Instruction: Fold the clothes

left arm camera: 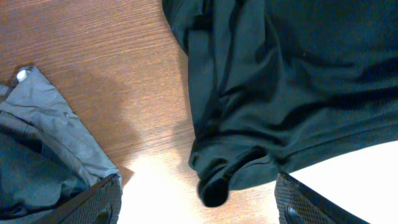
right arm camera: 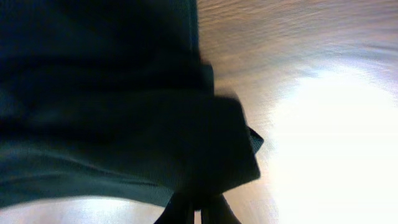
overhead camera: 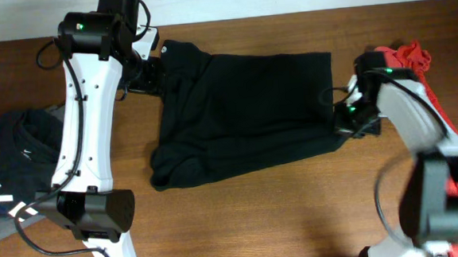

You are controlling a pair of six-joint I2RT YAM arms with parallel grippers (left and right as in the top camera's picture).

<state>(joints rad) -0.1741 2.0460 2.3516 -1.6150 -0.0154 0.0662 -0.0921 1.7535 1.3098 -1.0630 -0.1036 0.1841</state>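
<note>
Black clothes lie spread on the counter.
Right gripper pinches their right edge; left gripper gapes wide at the far left corner. Grey clothes lie left, red cloth right.

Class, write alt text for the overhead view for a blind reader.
A black garment lies spread on a wooden table; the right gripper is shut on its right edge, the left gripper open at its upper-left corner.

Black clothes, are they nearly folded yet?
Not nearly. Done: the black garment lies spread out, rumpled. In hand: the right hand pinches its edge; the left hand is open by the opposite end. Left: the folds, plus grey clothes and a red one.
</note>
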